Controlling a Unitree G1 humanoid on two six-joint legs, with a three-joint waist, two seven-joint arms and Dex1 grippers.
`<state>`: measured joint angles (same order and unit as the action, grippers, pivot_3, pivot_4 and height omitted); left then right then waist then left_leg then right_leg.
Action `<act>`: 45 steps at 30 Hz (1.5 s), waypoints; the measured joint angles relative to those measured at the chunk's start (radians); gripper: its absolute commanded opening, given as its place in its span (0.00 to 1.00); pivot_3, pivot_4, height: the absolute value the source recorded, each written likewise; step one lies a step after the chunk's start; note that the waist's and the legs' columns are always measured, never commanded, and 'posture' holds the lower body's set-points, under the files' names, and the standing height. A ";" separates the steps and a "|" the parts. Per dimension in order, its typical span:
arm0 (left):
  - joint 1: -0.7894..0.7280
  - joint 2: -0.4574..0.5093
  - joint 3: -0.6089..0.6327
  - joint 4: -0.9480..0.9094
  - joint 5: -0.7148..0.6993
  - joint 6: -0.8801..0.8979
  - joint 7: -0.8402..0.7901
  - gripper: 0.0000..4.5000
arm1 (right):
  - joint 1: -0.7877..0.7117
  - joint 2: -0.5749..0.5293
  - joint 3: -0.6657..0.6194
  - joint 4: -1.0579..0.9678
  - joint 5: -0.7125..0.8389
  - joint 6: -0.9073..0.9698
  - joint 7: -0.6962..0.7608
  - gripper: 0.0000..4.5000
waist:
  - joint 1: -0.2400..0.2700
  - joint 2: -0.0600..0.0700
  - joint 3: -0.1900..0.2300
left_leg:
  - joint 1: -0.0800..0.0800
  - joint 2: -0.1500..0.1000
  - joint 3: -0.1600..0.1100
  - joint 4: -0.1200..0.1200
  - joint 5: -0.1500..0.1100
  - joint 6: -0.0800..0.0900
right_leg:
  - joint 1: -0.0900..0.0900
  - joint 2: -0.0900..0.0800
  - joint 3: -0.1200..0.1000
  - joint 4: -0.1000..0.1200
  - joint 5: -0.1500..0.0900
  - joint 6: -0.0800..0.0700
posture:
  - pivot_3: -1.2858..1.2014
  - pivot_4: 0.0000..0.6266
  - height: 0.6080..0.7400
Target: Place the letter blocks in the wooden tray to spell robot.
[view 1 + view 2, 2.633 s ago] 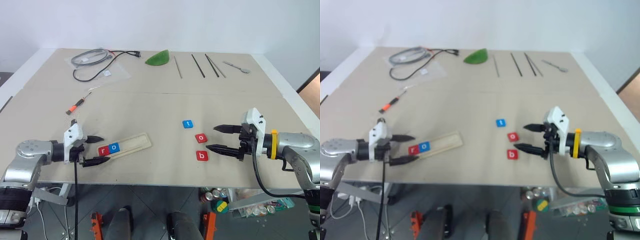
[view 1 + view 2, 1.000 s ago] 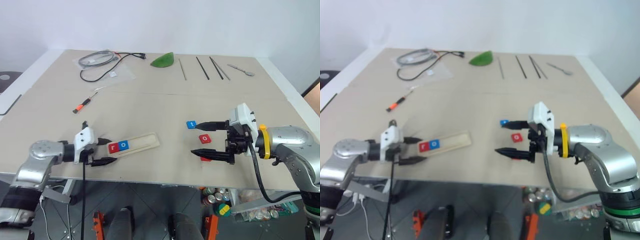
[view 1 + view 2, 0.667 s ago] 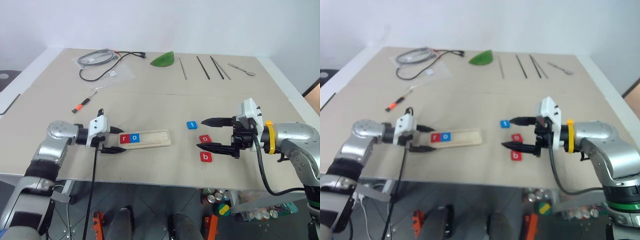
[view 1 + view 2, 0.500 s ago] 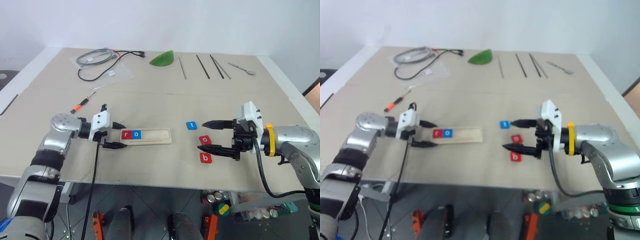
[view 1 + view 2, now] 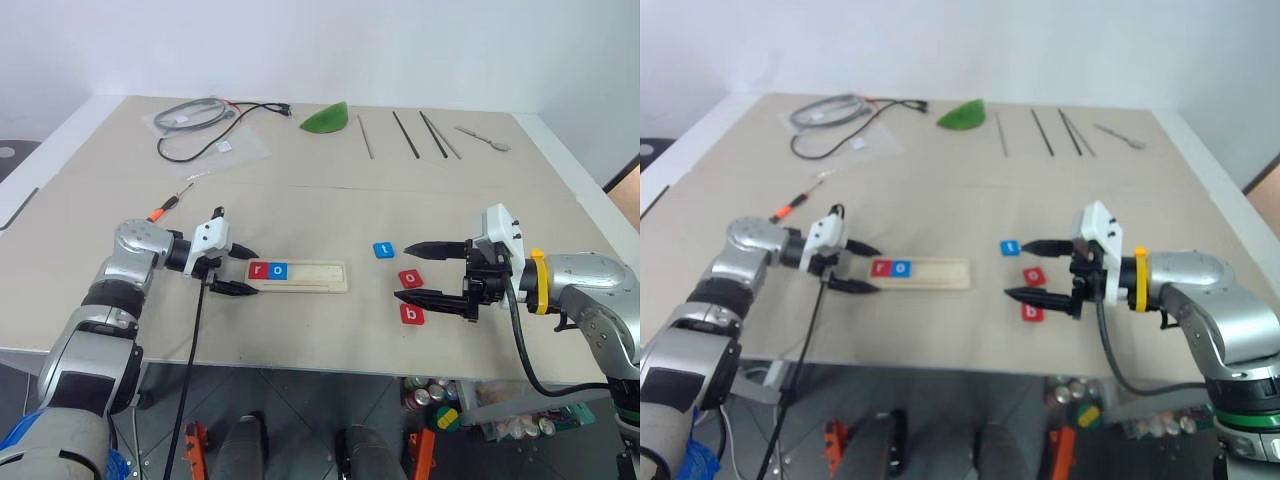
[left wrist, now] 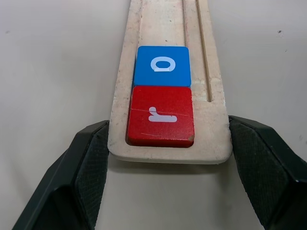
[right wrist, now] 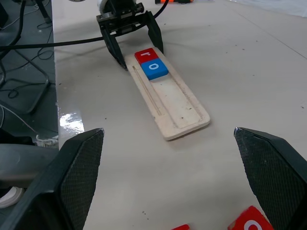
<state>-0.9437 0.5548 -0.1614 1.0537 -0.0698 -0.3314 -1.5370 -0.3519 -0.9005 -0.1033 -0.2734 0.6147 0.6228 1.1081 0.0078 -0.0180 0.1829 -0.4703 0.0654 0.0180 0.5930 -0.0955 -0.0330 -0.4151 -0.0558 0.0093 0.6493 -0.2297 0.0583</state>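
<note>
From the head view, the left claw point(image 5: 233, 271) has slid the wooden tray point(image 5: 298, 276) toward the middle of the tabletop point(image 5: 320, 210) and turned it straight, so it now lies closer to the loose letter blocks. That should make the next blocks easier to drop in. The tray holds 2 blocks at its left end, a red r point(image 5: 260, 269) and a blue o point(image 5: 279, 270), touching each other. The blue t point(image 5: 383, 250), red o point(image 5: 409, 279) and red b point(image 5: 411, 314) lie on the tabletop between the tray and the right claw point(image 5: 413, 271), which is wide open with nothing in it, hanging by those 3 blocks. Far back lie a cable point(image 5: 200, 125), a green leaf shape point(image 5: 325, 119), some thin sticks point(image 5: 415, 133) and a small screwdriver point(image 5: 165, 207), none in the way. In the left wrist view, the left claw point(image 6: 169, 148) is pinched on both sides of the tray's end beside the r. In the right wrist view, the tray point(image 7: 177, 103) has 3 free spaces after the o.
</note>
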 measured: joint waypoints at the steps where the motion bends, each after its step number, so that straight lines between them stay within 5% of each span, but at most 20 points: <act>1: -0.004 -0.001 0.000 0.009 0.004 -0.006 -0.001 0.71 | 0.000 0.000 0.000 0.000 0.000 0.000 0.000 1.00 | 0.000 0.000 0.000 | 0.000 0.000 0.000 0.000 0.000 0.000 | 0.000 0.000 0.000 0.000 0.000 0.000 | 0.52 0.24 1.00; 11: -0.043 -0.050 0.002 0.059 0.029 -0.046 -0.012 0.71 | 0.000 0.000 0.000 0.000 -0.001 -0.001 0.000 1.00 | 0.000 0.000 0.000 | 0.000 0.000 0.000 0.000 0.000 0.000 | 0.000 0.000 0.000 0.000 0.000 0.000 | 0.52 0.24 1.00; 14: -0.049 -0.067 0.005 0.071 0.029 -0.045 -0.004 0.99 | 0.000 0.000 0.000 0.000 -0.001 -0.001 0.000 1.00 | 0.000 0.000 0.000 | 0.000 0.000 0.000 0.000 0.000 0.000 | 0.000 0.000 0.000 0.000 0.000 0.001 | 0.52 0.24 1.00; 27: -0.044 -0.059 0.084 0.049 -0.003 -0.055 0.016 0.99 | -0.007 0.000 0.000 0.008 -0.012 -0.002 0.002 1.00 | 0.000 0.000 0.000 | 0.000 0.000 0.000 0.001 0.000 0.000 | 0.000 0.000 0.000 0.001 0.000 0.001 | 0.52 0.24 1.00; 31: 0.016 -0.025 0.140 -0.178 -0.122 0.076 -0.042 0.99 | 0.004 -0.019 0.003 0.051 -0.040 -0.032 0.021 1.00 | -0.001 0.000 0.000 | 0.000 0.000 0.000 0.001 0.000 0.000 | 0.000 0.000 0.000 0.001 0.001 -0.001 | 0.52 0.24 1.00; 39: 0.304 0.095 0.209 -0.918 -0.483 0.685 -0.003 0.99 | 0.088 -0.083 0.101 0.162 -0.236 -0.191 0.065 1.00 | -0.007 0.001 0.000 | 0.002 0.001 0.000 0.001 0.000 0.001 | 0.001 0.002 0.003 0.004 -0.001 0.003 | 0.52 0.24 1.00; 45: 0.467 0.081 0.211 -1.078 -0.520 0.741 0.095 0.99 | 0.074 -0.045 0.108 0.198 -0.237 -0.194 0.070 1.00 | -0.007 0.000 0.000 | 0.010 0.001 0.001 0.002 -0.002 -0.003 | 0.007 0.000 0.002 0.003 0.001 -0.001 | 0.52 0.24 1.00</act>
<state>-0.4765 0.6361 0.0493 -0.0238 -0.5893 0.4098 -1.4417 -0.2782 -0.9452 0.0048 -0.0758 0.3781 0.4290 1.1785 0.0007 -0.0177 0.1831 -0.4607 0.0661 0.0186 0.5953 -0.0978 -0.0358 -0.4082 -0.0560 0.0116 0.6528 -0.2289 0.0573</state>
